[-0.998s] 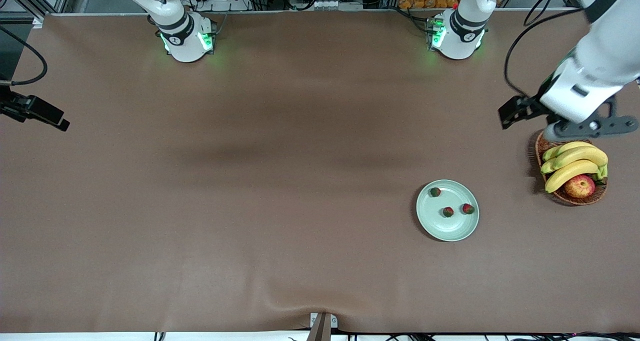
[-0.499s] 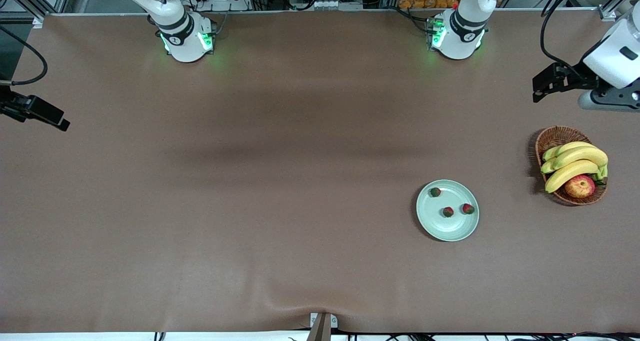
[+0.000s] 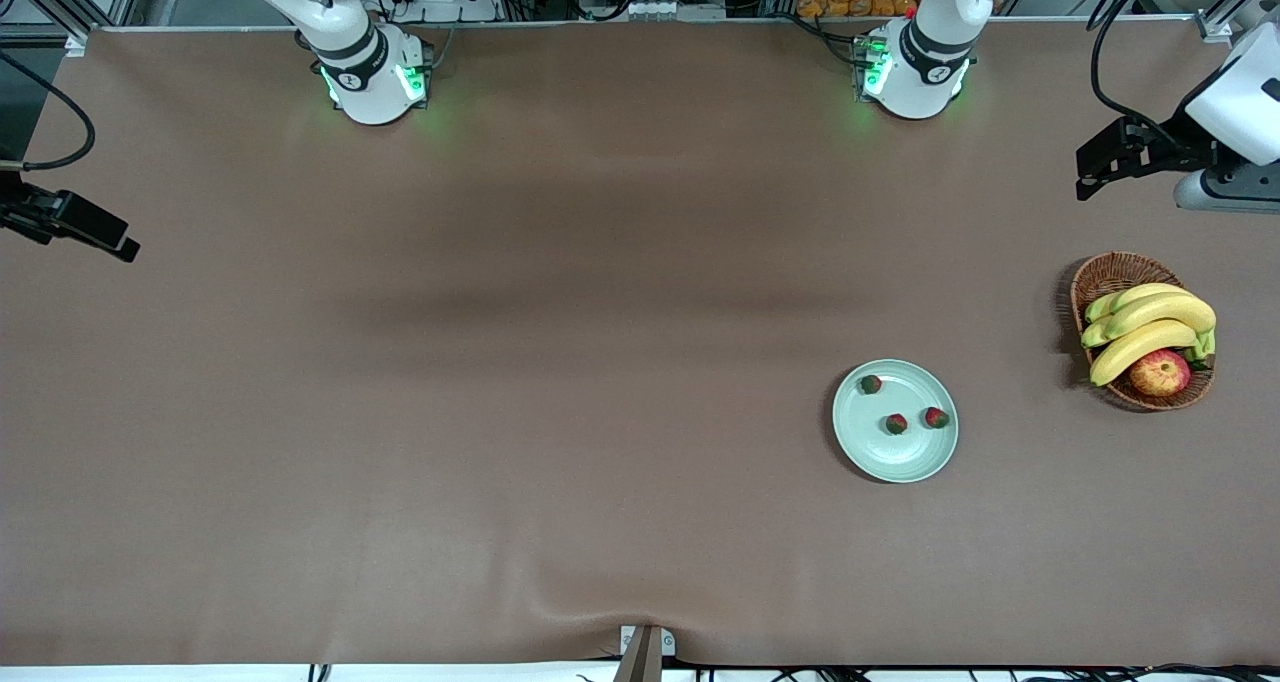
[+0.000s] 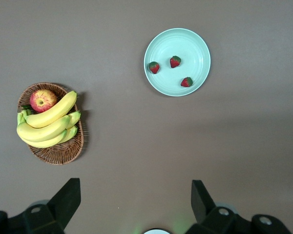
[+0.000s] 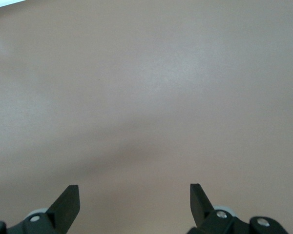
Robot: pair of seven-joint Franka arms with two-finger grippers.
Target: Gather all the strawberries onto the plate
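Three strawberries point(image 3: 871, 384) point(image 3: 896, 423) point(image 3: 936, 418) lie apart from each other on the pale green plate point(image 3: 880, 457). In the left wrist view the same strawberries point(image 4: 154, 67) point(image 4: 175, 61) point(image 4: 186, 82) rest in the plate point(image 4: 188, 43). My left gripper point(image 4: 135, 187) is open and empty, high over the table at the left arm's end, well away from the plate; its hand point(image 3: 1235, 190) shows in the front view. My right gripper point(image 5: 134, 189) is open and empty over bare table at the right arm's end.
A wicker basket point(image 3: 1108, 274) with bananas point(image 3: 1150, 327) and an apple point(image 3: 1160, 372) stands beside the plate, toward the left arm's end. The brown table cover has a fold at its edge nearest the front camera point(image 3: 645, 617).
My left arm has drawn away from above the basket, rising toward the left arm's end of the table. Plate, strawberries and right arm have not moved.
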